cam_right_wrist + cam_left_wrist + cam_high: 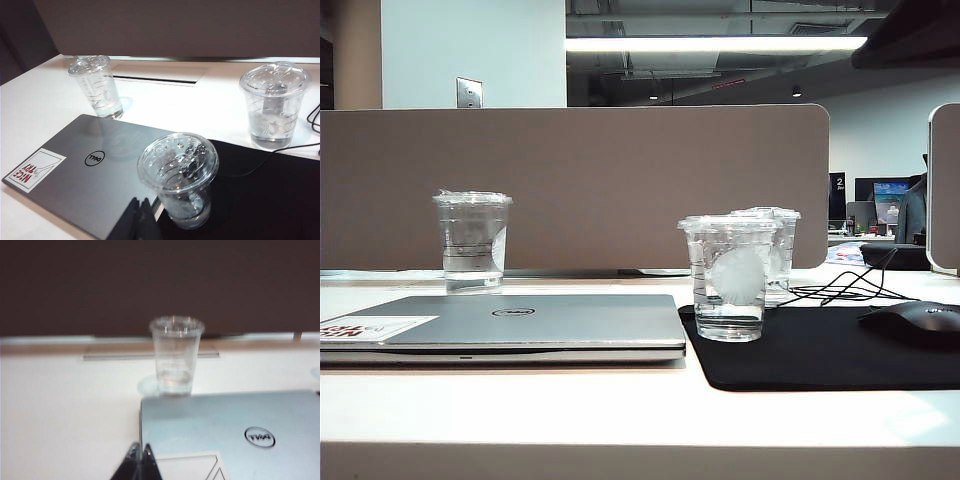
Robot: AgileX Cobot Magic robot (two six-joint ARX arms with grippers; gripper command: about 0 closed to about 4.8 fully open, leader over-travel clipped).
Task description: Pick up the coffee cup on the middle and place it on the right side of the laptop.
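A pale table (520, 420) fills the lower half of the exterior view, backed by a brown partition (570, 185) across the middle. On the table at lower left lies the closed laptop (510, 328), lid up, with a white-and-red sticker (370, 327) at its near left corner. Right of it, touching its edge, a black mat (820, 350) covers the lower right, with a dark mouse (912, 322) at its far right and black cables (840, 287) trailing behind. The coffee cup (730, 280), clear and lidded with a round white logo, stands upright on the mat's left part, just beside the laptop's right edge. A second logo cup (778, 250) stands just behind it, partly hidden. A third clear cup (472, 240), with a white label at its edge, stands at centre left beyond the laptop. Only the right arm shows in the exterior view, at the top right corner. The left gripper (139, 456) appears at the bottom of its wrist view, over the laptop's corner, tips pressed together and empty. The right gripper (140, 214) sits at the bottom of its wrist view, just beside the coffee cup, tips together, holding nothing.
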